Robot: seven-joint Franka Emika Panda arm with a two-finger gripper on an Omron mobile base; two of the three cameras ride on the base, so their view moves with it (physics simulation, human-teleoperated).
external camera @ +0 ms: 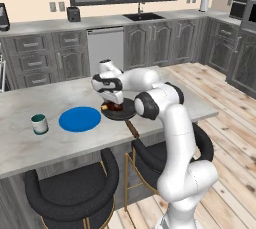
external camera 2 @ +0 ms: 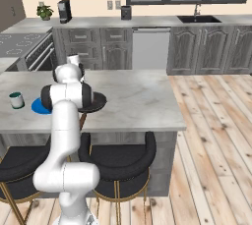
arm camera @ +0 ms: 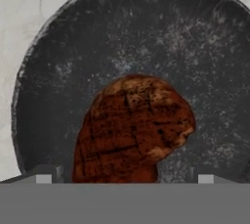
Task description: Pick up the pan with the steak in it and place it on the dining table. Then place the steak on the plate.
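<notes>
- Here we see the pan (external camera: pixel 120 111) sitting on the dining table (external camera: pixel 30 145) near its near edge, its brown handle (external camera: pixel 133 129) sticking out over that edge toward the stools
- The steak (arm camera: pixel 132 130) lies inside the pan, on the black bottom, with one end reaching the rim on the plate's side
- Our gripper (arm camera: pixel 124 176) hangs straight above the steak with its jaws spread wide, one fingertip (arm camera: pixel 45 175) on each side of the meat; we cannot tell whether they touch it, and nothing is pinched
- The plate (external camera: pixel 80 119) lies flat on the table just left of the pan, apart from it, with bare stone between
- Farther left stands a teal-banded mug (external camera: pixel 39 124), near the plate but not touching it
- The arm's white forearm and elbow (external camera: pixel 150 104) cover the right side of the pan in the left base view, and in the right base view the arm hides most of the plate and pan
- Two dark stools (external camera: pixel 75 188) stand under the near edge of the table
</notes>
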